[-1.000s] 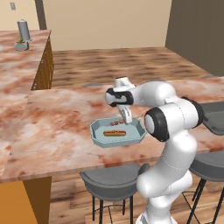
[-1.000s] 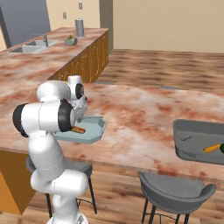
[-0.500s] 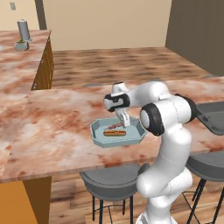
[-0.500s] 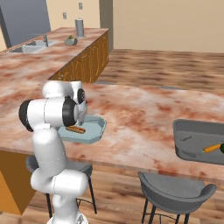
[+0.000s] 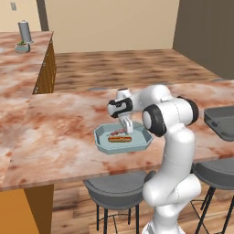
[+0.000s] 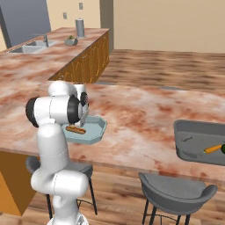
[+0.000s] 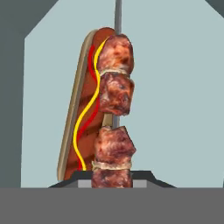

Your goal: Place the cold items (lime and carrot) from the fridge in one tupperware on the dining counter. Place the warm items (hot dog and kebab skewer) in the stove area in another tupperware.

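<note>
The kebab skewer (image 7: 114,113) runs straight out from the gripper (image 7: 113,175), its meat chunks strung along a thin grey rod, the nearest chunk caught between the two dark finger tips. The jaws are drawn nearly together, pinching the skewer at that end. Just beside the skewer, on its left in the hand view, lies the hot dog (image 7: 85,109) in its bun, striped with red and yellow sauce; whether skewer and hot dog touch cannot be told. Both sit over the pale blue floor of the tupperware (image 7: 175,109).

From the left base view, the gripper (image 5: 126,127) points down into the tupperware (image 5: 101,136), which rests on the marbled dining counter (image 5: 64,132) right below the hand, with the hot dog (image 5: 119,139) lying beneath the fingers. In the right base view the hot dog (image 6: 75,129) shows in the same blue container (image 6: 97,131), partly behind the arm.

Well apart from the gripper, along the counter toward the arm's right, a dark grey tray (image 6: 190,140) holds a carrot (image 6: 212,148).
</note>
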{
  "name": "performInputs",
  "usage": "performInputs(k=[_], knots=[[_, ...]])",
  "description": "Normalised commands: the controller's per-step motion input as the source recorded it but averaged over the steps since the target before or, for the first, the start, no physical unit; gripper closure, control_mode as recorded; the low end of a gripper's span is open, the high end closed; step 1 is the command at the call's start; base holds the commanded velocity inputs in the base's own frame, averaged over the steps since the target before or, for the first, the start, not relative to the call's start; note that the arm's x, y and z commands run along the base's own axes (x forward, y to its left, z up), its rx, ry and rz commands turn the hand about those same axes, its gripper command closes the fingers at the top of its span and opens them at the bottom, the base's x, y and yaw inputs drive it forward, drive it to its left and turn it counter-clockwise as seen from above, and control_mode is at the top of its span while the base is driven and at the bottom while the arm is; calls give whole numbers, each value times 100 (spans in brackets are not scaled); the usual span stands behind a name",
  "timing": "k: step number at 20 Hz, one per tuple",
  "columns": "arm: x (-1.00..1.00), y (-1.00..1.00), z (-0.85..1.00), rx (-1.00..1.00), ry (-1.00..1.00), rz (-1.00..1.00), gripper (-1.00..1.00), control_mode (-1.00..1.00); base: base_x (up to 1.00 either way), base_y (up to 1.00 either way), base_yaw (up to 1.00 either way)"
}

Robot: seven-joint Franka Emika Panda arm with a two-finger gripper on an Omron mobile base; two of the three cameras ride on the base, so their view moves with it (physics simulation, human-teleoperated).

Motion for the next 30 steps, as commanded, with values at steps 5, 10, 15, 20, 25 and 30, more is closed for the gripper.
performInputs(k=[5,10,15,20,25,30], knots=[[21,3,-20,3,0,0,100,-100,0,0,0],[20,2,-22,0,0,0,100,-100,0,0,0],[1,2,-15,0,-7,0,-100,-100,0,0,0],[-16,8,0,0,-10,-2,-100,-100,0,0,0],[-37,2,14,1,-16,-5,-100,-100,0,0,0],[-53,0,44,1,-24,-5,-100,-100,0,0,0]])
